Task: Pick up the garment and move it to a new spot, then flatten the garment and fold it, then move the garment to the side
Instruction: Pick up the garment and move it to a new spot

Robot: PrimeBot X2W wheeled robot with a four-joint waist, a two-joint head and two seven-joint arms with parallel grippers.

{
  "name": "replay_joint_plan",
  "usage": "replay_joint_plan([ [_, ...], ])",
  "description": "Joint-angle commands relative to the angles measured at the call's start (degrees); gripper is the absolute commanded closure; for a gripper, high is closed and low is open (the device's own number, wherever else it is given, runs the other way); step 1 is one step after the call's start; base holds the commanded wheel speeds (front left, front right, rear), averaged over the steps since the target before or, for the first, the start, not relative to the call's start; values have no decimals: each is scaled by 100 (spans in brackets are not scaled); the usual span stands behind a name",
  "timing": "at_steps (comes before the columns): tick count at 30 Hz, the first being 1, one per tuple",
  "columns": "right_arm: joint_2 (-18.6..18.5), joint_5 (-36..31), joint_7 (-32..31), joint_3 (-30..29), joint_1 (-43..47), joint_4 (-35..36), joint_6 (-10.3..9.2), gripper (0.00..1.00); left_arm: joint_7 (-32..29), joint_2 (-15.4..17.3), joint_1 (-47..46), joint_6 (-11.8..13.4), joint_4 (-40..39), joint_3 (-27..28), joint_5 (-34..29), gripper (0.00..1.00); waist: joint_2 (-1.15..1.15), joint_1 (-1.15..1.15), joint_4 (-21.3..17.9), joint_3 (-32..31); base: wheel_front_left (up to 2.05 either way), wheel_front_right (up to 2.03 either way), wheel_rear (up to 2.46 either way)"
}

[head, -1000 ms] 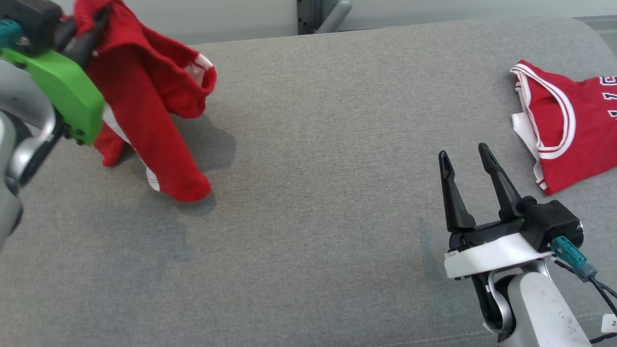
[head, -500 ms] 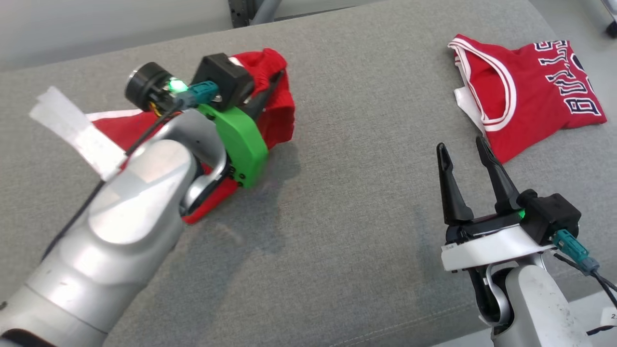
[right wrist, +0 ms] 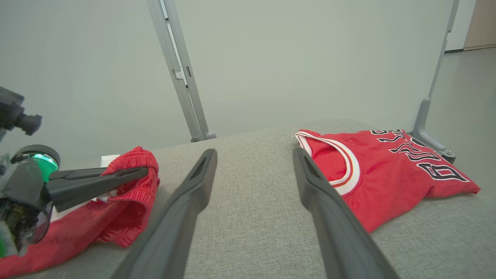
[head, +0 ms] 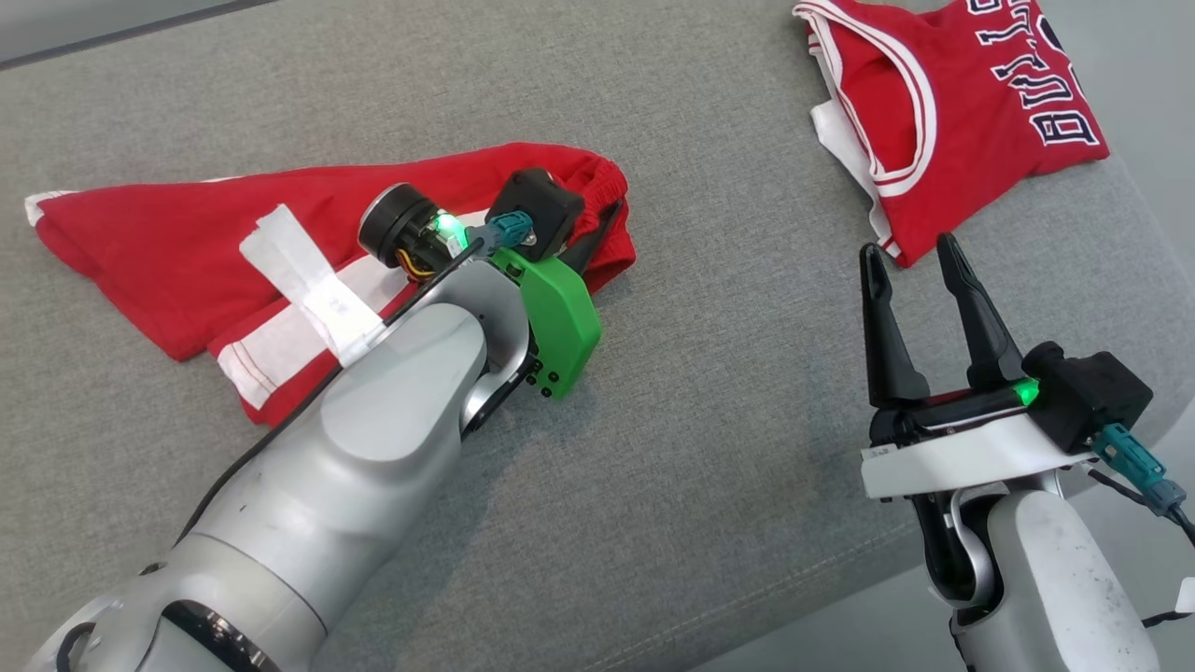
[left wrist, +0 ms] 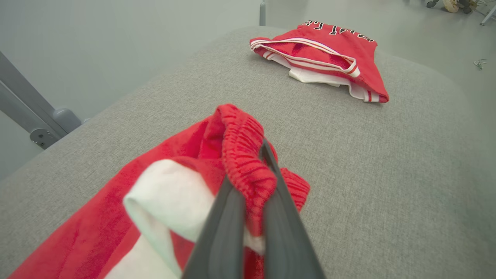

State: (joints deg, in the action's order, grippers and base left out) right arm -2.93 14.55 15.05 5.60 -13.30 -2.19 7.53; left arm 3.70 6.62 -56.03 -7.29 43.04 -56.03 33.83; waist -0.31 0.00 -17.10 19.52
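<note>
**Left gripper point(head: 616, 207) clamped on soft red fabric shorts with a white side stripe point(head: 187, 233), right gripper point(head: 908, 247) open**

Head view: the red shorts lie spread across the centre-left of the frame on a grey woven upholstered cushion point(head: 728, 392). The left gripper's dark fingers are pinched together on the elastic waistband at the shorts' right end. At lower right the right gripper stands with its fingers apart, holding nothing, above bare cushion. A red sleeveless basketball jersey with white trim and black lettering point(head: 943, 103) lies at upper right, well apart from the shorts.

Left wrist view: the two fingers meet at bottom centre with the ribbed red waistband squeezed between them. The jersey sits at upper right.

Right wrist view: the spread fingers frame bare cushion. The jersey is at right and the gripped waistband at left.
</note>
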Motion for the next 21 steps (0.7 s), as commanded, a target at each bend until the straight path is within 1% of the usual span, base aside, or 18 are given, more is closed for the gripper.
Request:
replay_joint_plan([
  [1,4,66,16,22,-97,-12,-10,0,86,-57,-93,-10,178,-29,67,100,31,0,-149,147,0,0,0],
  [2,3,82,16,26,-102,-19,-9,0,133,-107,-108,-11,302,-43,67,96,31,0,-160,157,0,0,0],
  [3,4,110,16,41,-122,-39,-10,0,250,-195,-152,-13,534,-71,82,36,31,0,-180,174,0,0,0],
  [4,3,122,16,42,-134,-47,-10,0,307,-234,-170,-14,628,-93,94,0,31,0,-187,180,0,0,0],
  [8,3,147,16,34,-161,-77,-10,0,514,-331,-196,-17,858,-146,215,0,31,0,-174,185,0,0,0],
  [12,4,149,17,13,-173,-103,-10,0,622,-364,-230,-17,887,-242,294,0,31,0,-141,156,0,0,0],
  [16,2,132,17,-35,-183,-126,-9,0,704,-369,-168,-1,550,-462,480,0,31,0,-86,92,0,0,0],
  [21,3,57,17,-154,-144,-105,-9,0,815,-361,-117,174,206,-710,711,0,31,0,70,-24,0,0,0],
])
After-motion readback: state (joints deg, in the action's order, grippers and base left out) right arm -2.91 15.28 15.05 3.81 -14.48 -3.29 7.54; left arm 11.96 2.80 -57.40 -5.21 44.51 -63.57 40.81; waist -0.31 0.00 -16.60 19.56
